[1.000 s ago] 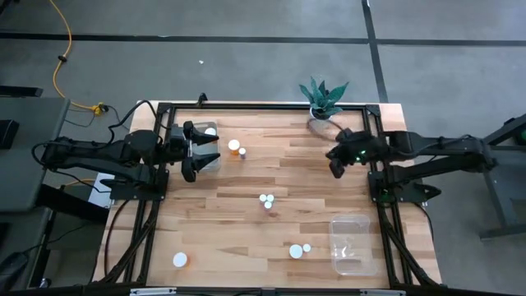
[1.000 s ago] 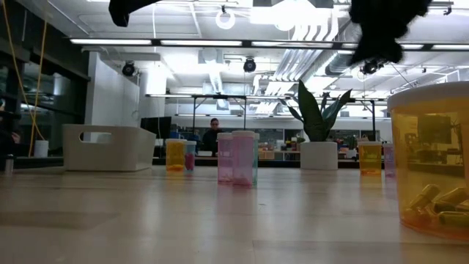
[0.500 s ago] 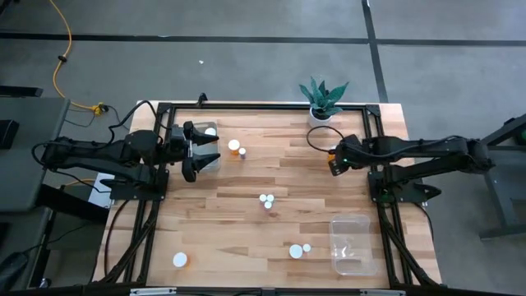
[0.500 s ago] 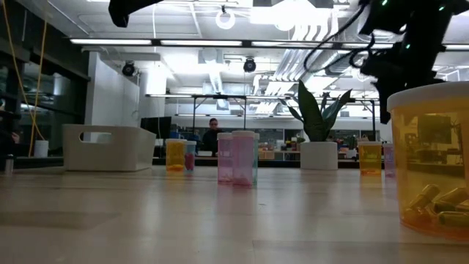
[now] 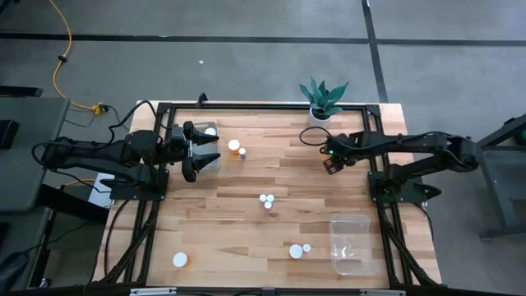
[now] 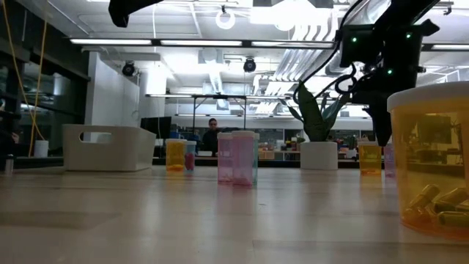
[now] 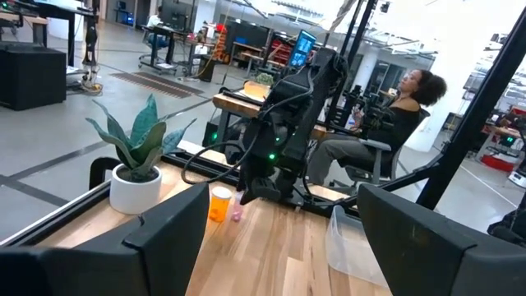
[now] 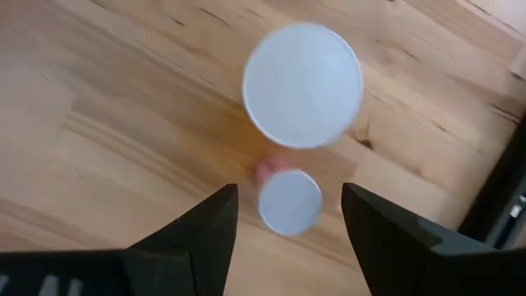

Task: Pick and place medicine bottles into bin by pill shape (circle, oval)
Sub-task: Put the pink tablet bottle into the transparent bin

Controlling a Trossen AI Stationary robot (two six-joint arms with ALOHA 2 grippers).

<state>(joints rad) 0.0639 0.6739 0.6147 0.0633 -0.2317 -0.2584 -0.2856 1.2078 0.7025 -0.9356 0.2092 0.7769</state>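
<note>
No writing can be read on any bottle. The right gripper (image 5: 331, 162) hangs open and empty over the wooden bench (image 5: 246, 222), fingers (image 8: 201, 234) spread, directly above two white-capped medicine bottles: a large cap (image 8: 302, 85) and a small cap (image 8: 289, 202) just beside it. A potted plant (image 5: 322, 99) stands near, beyond that gripper. The left gripper (image 5: 204, 152) waits open and empty over a white bin (image 6: 108, 147), with two bottles (image 5: 237, 149) just beside it. More bottles (image 5: 266, 200) stand between the grippers. A clear bin (image 5: 355, 242) sits well apart from the right gripper; its contents cannot be told.
</note>
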